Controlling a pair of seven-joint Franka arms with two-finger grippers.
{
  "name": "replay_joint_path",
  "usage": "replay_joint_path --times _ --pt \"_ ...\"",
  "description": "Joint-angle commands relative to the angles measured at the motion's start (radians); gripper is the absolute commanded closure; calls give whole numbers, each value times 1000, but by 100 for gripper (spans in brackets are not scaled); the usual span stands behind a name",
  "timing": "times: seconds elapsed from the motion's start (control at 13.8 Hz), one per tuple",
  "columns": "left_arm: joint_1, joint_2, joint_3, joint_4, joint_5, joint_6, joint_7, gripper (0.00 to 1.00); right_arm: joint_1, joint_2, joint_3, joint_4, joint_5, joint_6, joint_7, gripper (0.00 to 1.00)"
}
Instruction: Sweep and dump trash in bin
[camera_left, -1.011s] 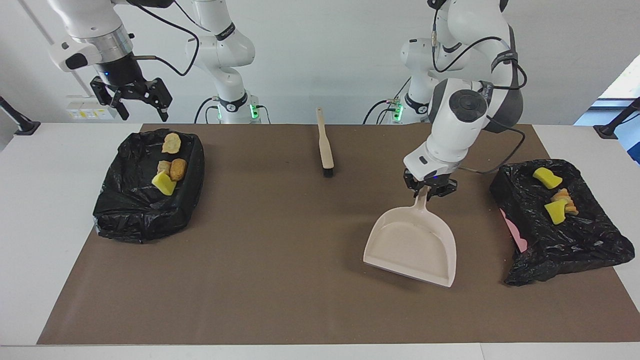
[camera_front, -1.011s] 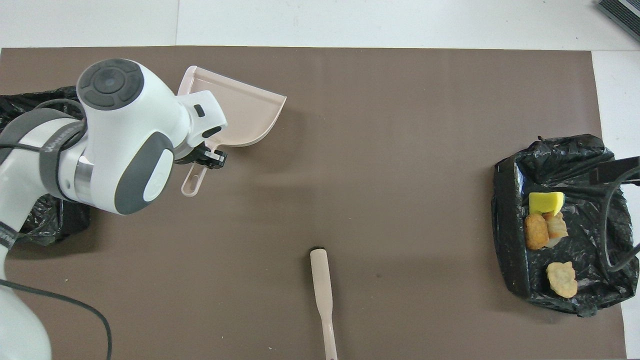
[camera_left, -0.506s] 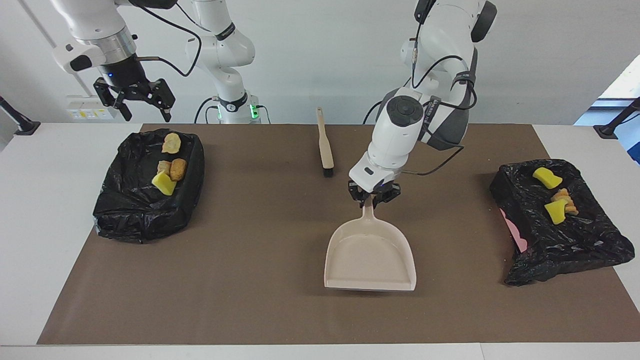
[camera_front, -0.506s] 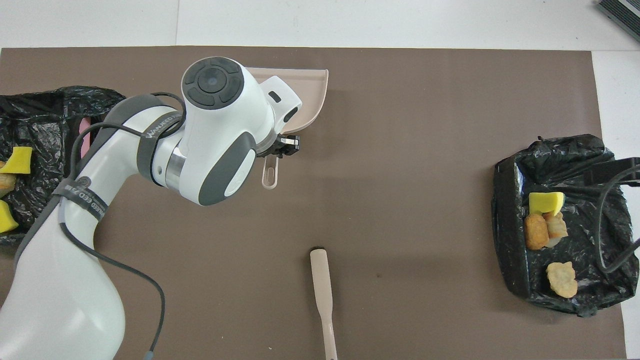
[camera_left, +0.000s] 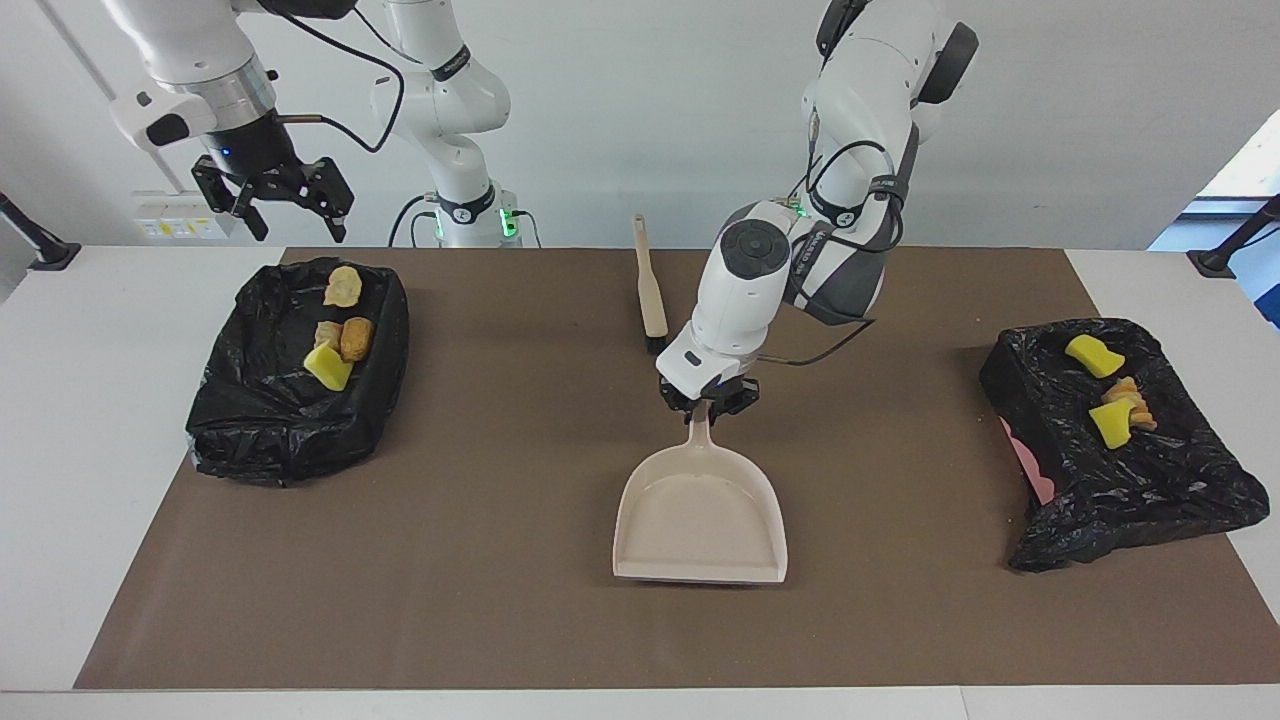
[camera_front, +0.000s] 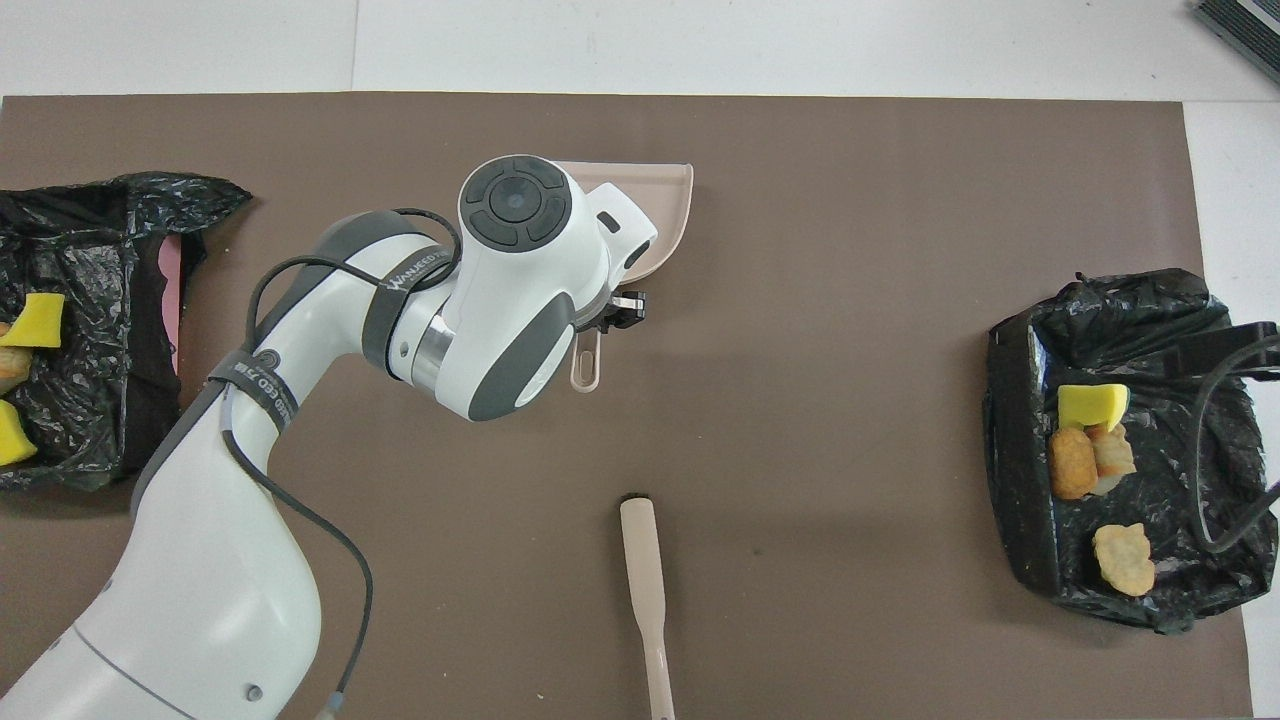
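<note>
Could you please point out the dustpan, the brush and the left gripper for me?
dustpan (camera_left: 700, 525), facing view, on the bare pan floor.
brush (camera_left: 650, 290), facing view, middle of its beige handle.
left gripper (camera_left: 709, 398), facing view, between the fingertips shut on the dustpan's handle.

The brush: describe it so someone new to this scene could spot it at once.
On the brown mat, look near the middle of the edge nearest the robots. The brush lies there, nearer the robots than the dustpan. It is the one slim beige stick with a dark bristle tip.
</note>
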Motion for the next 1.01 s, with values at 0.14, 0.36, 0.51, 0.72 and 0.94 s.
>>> replay_joint_path --times 0.14,0.36,0.51,0.72,0.94 --pt "-39 8 -15 -73 24 91 -114 100 6 -11 3 -10 2 -6 -20 0" --pt "-38 2 -17 -95 24 83 -130 87 6 -11 5 -10 2 -6 -20 0" --pt "-35 -1 -17 -95 30 72 -130 22 6 -11 5 -12 2 -6 -20 0" --pt "-9 -58 -15 -98 28 46 -127 0 6 -11 5 -12 2 -6 -20 0" --pt "48 -156 -6 -101 30 -67 -115 0 6 -11 5 -12 2 -6 -20 0"
